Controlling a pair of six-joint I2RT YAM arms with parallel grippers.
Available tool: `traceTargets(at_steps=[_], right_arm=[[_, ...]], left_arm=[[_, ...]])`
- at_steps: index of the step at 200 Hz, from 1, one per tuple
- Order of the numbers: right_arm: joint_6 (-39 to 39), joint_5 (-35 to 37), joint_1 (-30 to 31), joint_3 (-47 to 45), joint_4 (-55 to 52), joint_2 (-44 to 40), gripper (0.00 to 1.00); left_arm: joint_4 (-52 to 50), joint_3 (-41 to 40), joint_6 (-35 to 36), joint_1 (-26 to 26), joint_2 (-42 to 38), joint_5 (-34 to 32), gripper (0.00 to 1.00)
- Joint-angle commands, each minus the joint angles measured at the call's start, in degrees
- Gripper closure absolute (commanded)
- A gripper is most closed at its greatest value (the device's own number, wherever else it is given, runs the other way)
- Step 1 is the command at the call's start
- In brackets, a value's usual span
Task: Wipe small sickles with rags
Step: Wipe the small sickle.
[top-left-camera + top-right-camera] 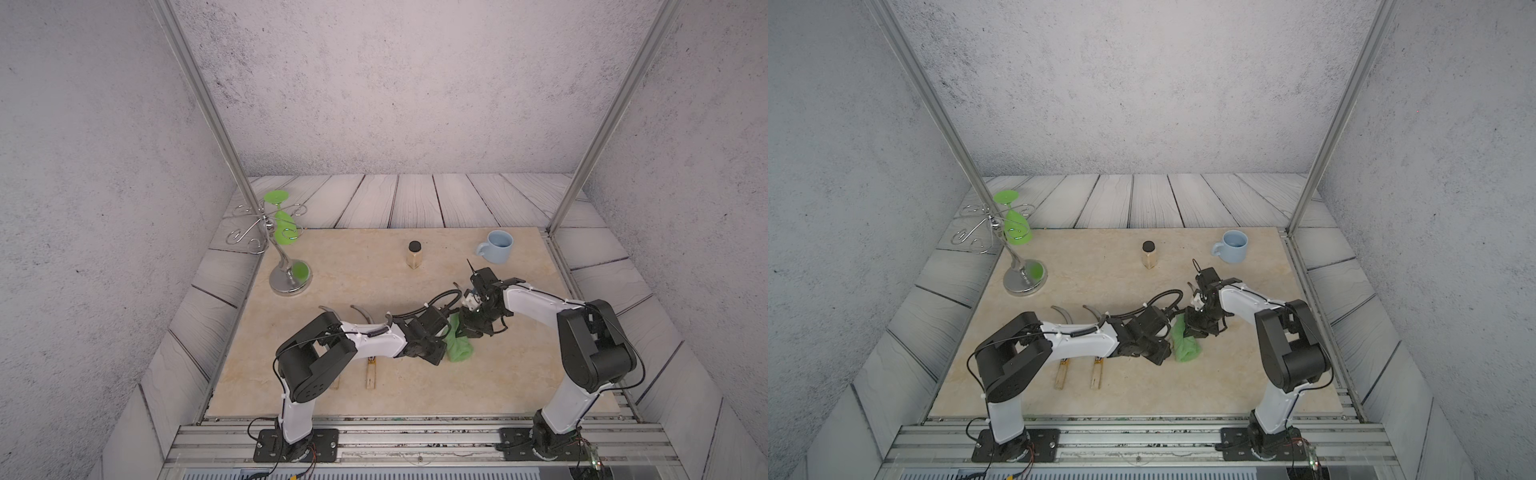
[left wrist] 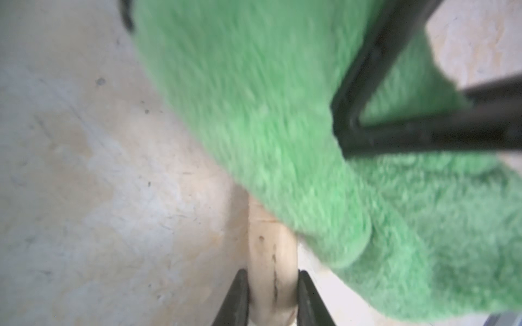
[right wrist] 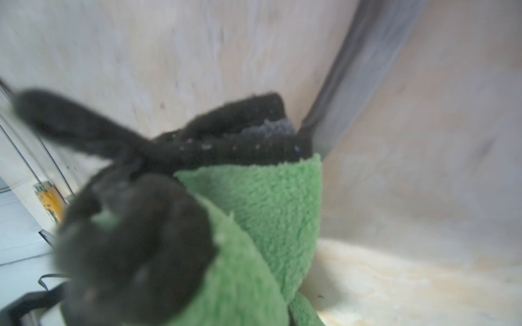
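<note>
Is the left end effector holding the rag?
No, the left end effector grips a wooden sickle handle; the rag covers it further along.

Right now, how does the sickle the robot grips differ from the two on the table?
The held sickle is clamped in the left end effector; the lying sickles rest free. The green rag covers part of the held sickle; the lying sickles are bare. All have wooden handles.

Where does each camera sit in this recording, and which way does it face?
Top views: high above the arm bases, looking down and forward over the table; left arm and right arm show whole.
Left wrist: on the left arm, looking along the left claw, shut on a sickle handle; its fingers show.
Right wrist: on the right arm, facing the green rag and grey blade; right claw hidden.
Shared: the green rag, everywhere.
</note>
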Motion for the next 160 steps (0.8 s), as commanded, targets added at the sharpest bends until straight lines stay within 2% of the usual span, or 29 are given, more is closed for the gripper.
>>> traceTargets(at_steps=[1,49,119,160], right_arm=[[-0.78,3.16,-0.9,3.3,4.33,2.73,0.93],[-1.01,-0.01,0.1,1.92,4.43,2.11,0.93],[2.24,-2.11,7.61,-9.75,7.59,-6.18,0.93],[2.27,-2.06,8.04,-9.69,6.52,-8.19,0.93]], left_arm=[[-1.42,-1.36,0.75,-1.31,0.83,4.93,1.0],[-1.42,-1.1,0.82,-1.3,0.9,5.01,1.0],[-1.3,-0.15,1.0,-1.26,1.65,5.29,1.0],[-1.3,-0.13,1.12,-1.26,1.8,5.38,1.0]])
